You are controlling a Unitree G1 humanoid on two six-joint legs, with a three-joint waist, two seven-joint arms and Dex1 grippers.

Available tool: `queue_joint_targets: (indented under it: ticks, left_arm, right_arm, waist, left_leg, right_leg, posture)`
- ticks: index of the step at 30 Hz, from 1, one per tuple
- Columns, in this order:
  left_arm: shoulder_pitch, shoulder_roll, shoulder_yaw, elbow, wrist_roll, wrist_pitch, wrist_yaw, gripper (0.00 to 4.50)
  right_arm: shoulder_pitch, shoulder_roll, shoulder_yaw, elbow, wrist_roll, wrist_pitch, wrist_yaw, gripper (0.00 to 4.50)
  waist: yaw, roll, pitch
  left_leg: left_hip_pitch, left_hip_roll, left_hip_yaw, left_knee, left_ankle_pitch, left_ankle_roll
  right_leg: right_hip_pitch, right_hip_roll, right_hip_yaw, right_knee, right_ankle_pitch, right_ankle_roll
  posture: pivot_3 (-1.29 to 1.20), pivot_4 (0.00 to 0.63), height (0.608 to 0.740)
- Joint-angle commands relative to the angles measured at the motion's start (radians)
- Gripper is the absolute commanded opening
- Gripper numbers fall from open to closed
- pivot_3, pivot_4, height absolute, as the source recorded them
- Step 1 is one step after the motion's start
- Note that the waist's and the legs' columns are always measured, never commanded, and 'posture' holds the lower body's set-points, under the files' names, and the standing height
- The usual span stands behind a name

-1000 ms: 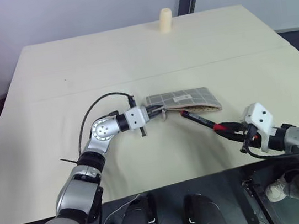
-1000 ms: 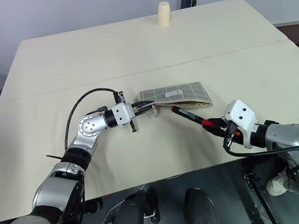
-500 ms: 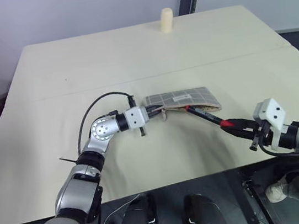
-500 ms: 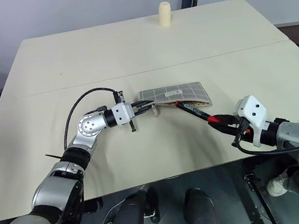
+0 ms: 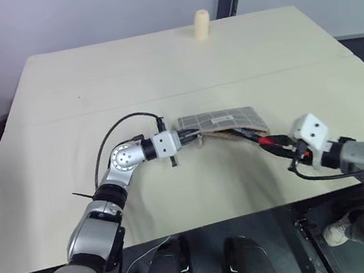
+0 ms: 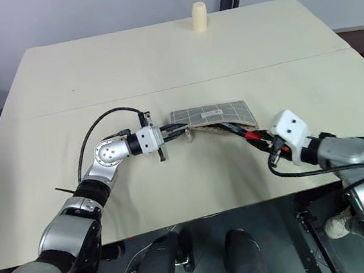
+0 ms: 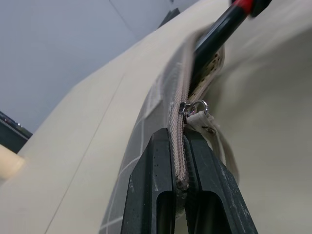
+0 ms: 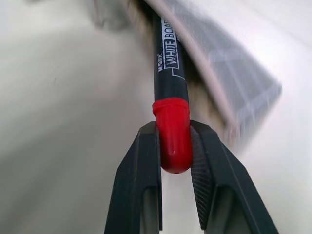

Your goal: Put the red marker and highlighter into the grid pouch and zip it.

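From the left eye view, the pouch is held up at one end near the middle of the bench, its mouth facing the robot. The left end effector is clamped shut on the pouch's zipper end, likely to pin the fabric and keep the opening taut while the other arm loads it. The right end effector grips the marker by its red cap, front end already inside the mouth, so insertion looks partly done. The highlighter is not visible; it may already be inside. A pale cylinder stands at the far edge, well apart. The right eye view adds a pale wall behind the cream bench and a dark upright post. In the left wrist view, black fingers pinch the zipper tape just below the pull tab. In the right wrist view, the fingers close on the cap, the marker's black barrel angling under the pouch's upper lip.
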Motion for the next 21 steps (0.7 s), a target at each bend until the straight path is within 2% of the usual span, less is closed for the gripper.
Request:
queue_joint_targets:
  ticks: [1, 5, 14, 21]
  left_arm:
    - [-0.019, -0.001, -0.009, -0.035, -0.014, -0.016, -0.023, 0.0]
    - [-0.023, -0.007, -0.008, -0.059, -0.027, -0.007, -0.047, 0.0]
    - [-0.008, -0.01, 0.003, -0.094, -0.033, 0.004, -0.037, 0.0]
    - [0.004, -0.011, 0.013, -0.095, -0.044, 0.012, -0.029, 0.0]
  right_arm:
    - [-0.075, 0.018, 0.088, 0.02, -0.087, -0.046, -0.026, 0.27]
    - [-0.182, 0.06, 0.202, 0.068, -0.184, -0.098, -0.044, 0.27]
    - [-0.286, 0.081, 0.272, 0.214, -0.268, -0.225, -0.016, 0.27]
    - [-0.303, 0.08, 0.248, 0.241, -0.285, -0.251, -0.026, 3.77]
  waist:
    - [-0.001, 0.0, 0.0]
    - [-0.002, 0.0, 0.0]
    - [-0.003, 0.0, 0.0]
    - [-0.003, 0.0, 0.0]
  left_leg:
    - [0.0, 0.0, 0.0, 0.0, 0.0, 0.0]
    - [0.0, 0.0, 0.0, 0.001, 0.0, 0.0]
    - [0.0, -0.001, 0.0, 0.001, 0.0, 0.0]
    - [0.0, 0.0, 0.0, 0.001, 0.0, 0.0]
  right_leg:
    - [0.0, 0.0, 0.0, 0.0, 0.0, 0.0]
    - [-0.001, 0.0, 0.0, 0.001, 0.0, 0.0]
    - [0.0, 0.002, 0.0, 0.001, 0.0, 0.0]
    - [0.0, 0.002, 0.0, 0.002, 0.0, 0.0]
  posture:
    - [0.0, 0.15, 0.74]
    - [0.0, 0.15, 0.74]
    - [0.0, 0.15, 0.74]
    - [0.0, 0.15, 0.74]
